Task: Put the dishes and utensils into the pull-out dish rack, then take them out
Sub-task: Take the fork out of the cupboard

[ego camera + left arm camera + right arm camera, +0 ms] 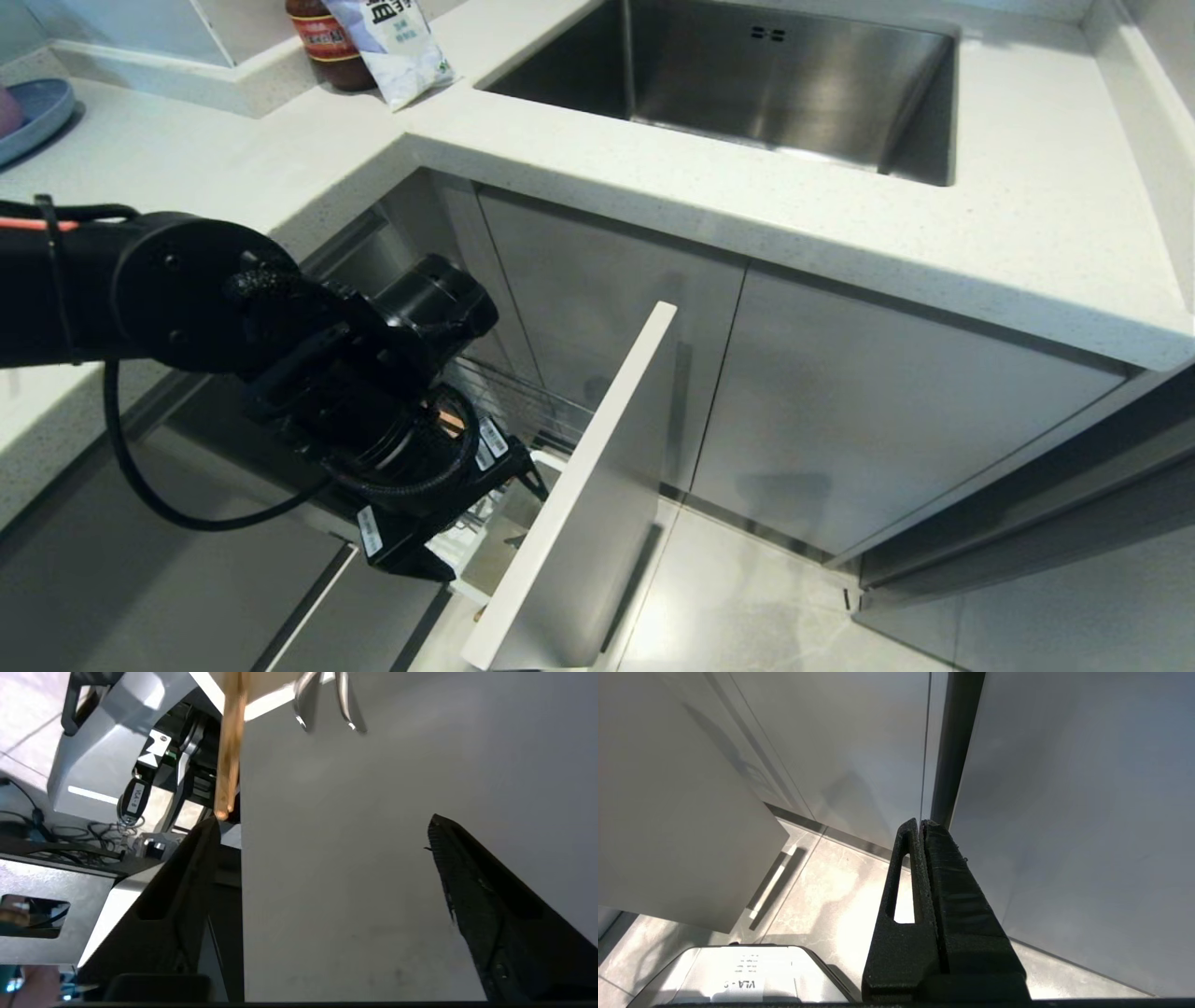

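Observation:
The pull-out dish rack stands drawn out, with its tall white front panel (579,485) and chrome wires (523,397) behind it. My left gripper (481,523) hangs over the rack's front end, just behind the panel. It is open (324,820), with nothing between the fingers. In the left wrist view, wooden chopsticks (230,751) end right by one fingertip (212,828), and silver cutlery (345,704) stands beyond them. The arm hides most of the rack's inside. No dishes show. My right gripper (921,822) is shut on nothing and parked low by the cabinet doors.
A steel sink (794,84) sits in the white countertop (934,243) above the rack. A jar (322,42) and a white bag (397,42) stand at the back. A blue plate (37,112) lies far left. Grey cabinet doors (887,401) and tiled floor (747,597) lie right of the panel.

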Controlling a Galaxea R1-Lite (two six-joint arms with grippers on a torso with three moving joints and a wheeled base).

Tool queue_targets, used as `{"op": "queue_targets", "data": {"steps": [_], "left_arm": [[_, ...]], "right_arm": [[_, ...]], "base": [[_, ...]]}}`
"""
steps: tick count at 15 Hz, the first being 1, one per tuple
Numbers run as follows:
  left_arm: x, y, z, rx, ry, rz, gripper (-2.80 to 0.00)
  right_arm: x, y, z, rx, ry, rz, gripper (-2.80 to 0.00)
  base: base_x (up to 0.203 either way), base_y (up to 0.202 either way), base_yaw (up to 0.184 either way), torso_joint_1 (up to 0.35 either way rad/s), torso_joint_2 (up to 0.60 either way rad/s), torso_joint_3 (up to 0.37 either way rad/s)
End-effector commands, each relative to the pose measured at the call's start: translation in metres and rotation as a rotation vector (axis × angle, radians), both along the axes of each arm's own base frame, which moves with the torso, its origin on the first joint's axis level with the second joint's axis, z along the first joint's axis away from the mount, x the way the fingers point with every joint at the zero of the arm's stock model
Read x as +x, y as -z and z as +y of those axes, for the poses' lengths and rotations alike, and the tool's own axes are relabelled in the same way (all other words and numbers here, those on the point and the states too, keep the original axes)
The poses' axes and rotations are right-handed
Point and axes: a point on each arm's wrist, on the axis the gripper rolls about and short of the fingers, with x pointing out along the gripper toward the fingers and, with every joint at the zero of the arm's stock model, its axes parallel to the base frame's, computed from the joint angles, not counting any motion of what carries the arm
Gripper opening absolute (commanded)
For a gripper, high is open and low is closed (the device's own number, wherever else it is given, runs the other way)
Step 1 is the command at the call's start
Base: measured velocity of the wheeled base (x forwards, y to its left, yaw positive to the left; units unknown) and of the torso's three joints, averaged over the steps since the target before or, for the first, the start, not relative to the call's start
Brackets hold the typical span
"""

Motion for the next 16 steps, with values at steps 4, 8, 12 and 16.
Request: {"op": "queue_targets", "data": {"steps": [4, 8, 12, 16], "left_arm": [[0.02, 0.032, 0.008, -0.013, -0.048, 0.066, 0.0], [0.031, 0.044, 0.013, -0.064, -0.064, 0.078, 0.0], [0.032, 0.045, 0.014, -0.102, -0.054, 0.1, 0.0], [0.039, 0.054, 0.012, -0.116, -0.053, 0.096, 0.0]], "right_arm": [[0.0, 0.0, 0.0, 0.001, 0.0, -0.001, -2.8], [0.0, 0.0, 0.0, 0.001, 0.0, -0.001, -2.8], [0.0, 0.0, 0.0, 0.0, 0.0, -0.001, -2.8], [0.0, 0.0, 0.0, 0.0, 0.0, -0.001, -2.8]], "base": [[0.0, 0.0, 0.0, 0.0, 0.0, 0.0], [0.0, 0.0, 0.0, 0.0, 0.0, 0.0], [0.0, 0.0, 0.0, 0.0, 0.0, 0.0], [0.0, 0.0, 0.0, 0.0, 0.0, 0.0]]}}
